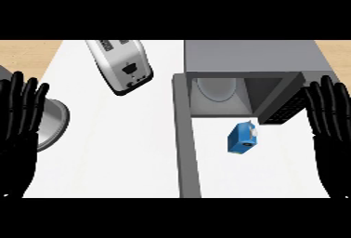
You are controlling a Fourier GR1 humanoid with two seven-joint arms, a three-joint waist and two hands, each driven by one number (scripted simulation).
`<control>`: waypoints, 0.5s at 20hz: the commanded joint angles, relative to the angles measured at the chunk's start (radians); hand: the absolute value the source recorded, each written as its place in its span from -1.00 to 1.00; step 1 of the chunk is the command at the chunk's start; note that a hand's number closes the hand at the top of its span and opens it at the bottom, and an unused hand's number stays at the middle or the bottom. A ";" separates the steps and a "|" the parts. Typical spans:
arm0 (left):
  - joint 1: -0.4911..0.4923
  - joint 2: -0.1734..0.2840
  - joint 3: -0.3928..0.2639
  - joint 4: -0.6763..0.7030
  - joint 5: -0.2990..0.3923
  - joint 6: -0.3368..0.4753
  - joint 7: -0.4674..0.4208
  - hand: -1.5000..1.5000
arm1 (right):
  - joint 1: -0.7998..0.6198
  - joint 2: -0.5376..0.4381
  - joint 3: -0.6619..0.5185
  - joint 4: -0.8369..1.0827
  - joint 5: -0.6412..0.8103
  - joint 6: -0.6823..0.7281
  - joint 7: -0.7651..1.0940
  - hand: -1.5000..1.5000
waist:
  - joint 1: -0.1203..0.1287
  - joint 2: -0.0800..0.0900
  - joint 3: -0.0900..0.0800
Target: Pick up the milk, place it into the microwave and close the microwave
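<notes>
A white worktop (116,153) is seen from steeply above, filling most of the view. At its far side, left of centre, a silver toaster (121,66) is set at a slant, its dark base and control end turned toward the near right. Two slots can be made out along its far end. At the far left edge of the view, a round grey metal object (53,124) is partly shown, its nature not clear; it is well apart from the toaster. Beyond the worktop, strips of pale wood-coloured surface (27,51) are visible at the far left and far right corners.
</notes>
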 commanded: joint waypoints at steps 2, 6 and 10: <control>0.039 -0.045 -0.065 -0.069 -0.076 0.037 -0.001 -1.00 | 0.024 -0.059 -0.080 -0.113 -0.115 0.073 0.062 -1.00 | 0.000 0.036 -0.002; -0.049 -0.062 -0.079 -0.051 -0.137 0.093 0.094 -1.00 | -0.036 -0.027 -0.005 -0.067 -0.081 0.073 0.087 -1.00 | 0.002 0.037 -0.002; 0.159 -0.106 -0.157 -0.123 -0.009 0.211 0.122 -1.00 | 0.121 -0.045 0.063 -0.199 -0.138 0.153 0.093 -1.00 | 0.001 0.034 -0.002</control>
